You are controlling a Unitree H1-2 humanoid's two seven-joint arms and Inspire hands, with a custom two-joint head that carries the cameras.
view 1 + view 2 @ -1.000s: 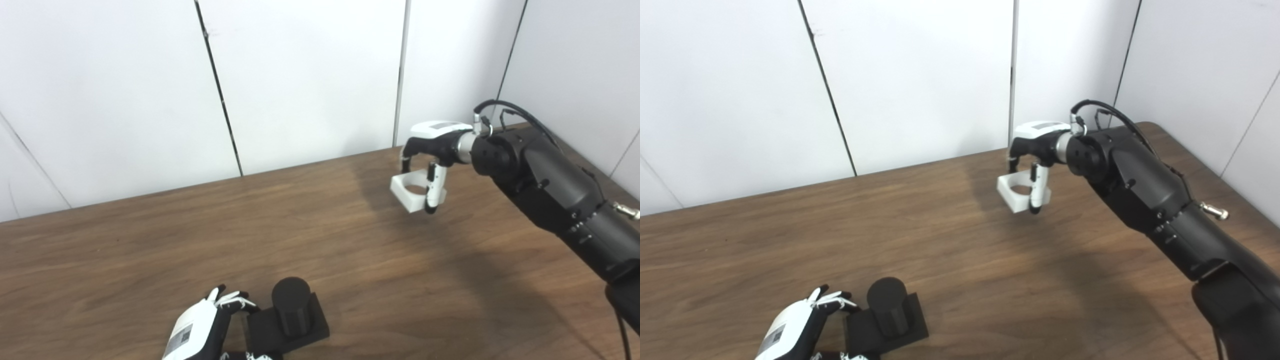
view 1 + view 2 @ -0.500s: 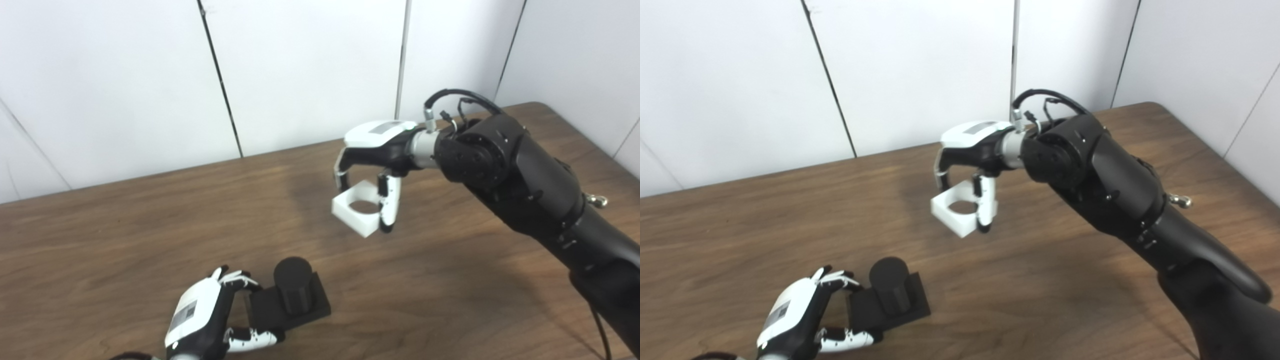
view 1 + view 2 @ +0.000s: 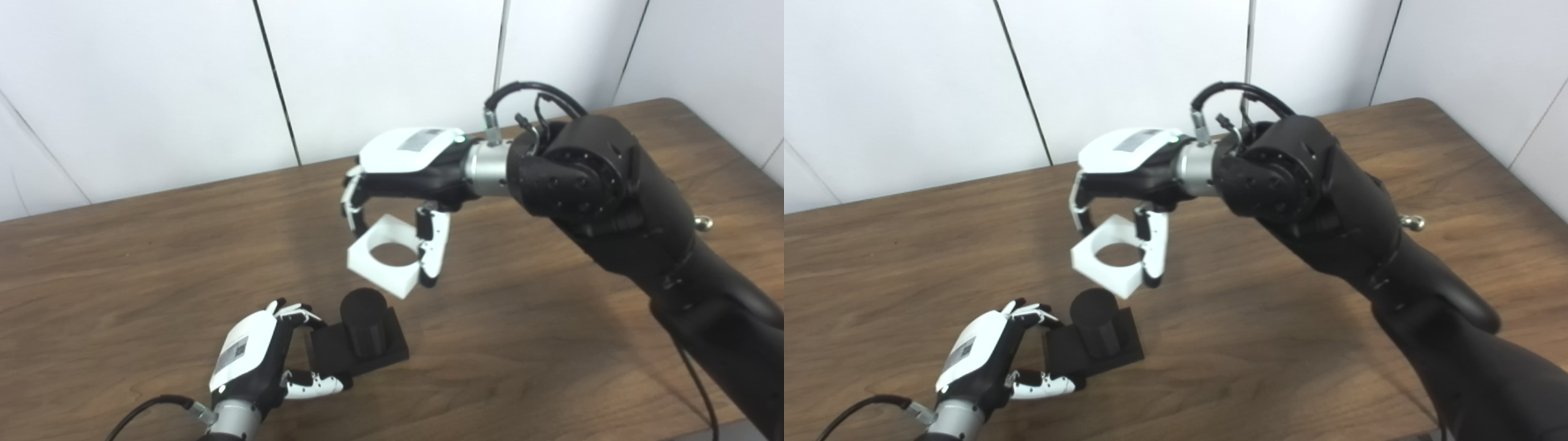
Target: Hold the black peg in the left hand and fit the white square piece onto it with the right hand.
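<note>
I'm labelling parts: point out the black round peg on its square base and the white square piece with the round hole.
black round peg [image 3: 362,303], left eye view, flat top.
white square piece [image 3: 365,257], left eye view, left rim.

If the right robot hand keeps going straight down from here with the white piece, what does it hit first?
Probably the top of the black peg, just below the white square piece held by the right robot hand; exact alignment is unclear.
</note>
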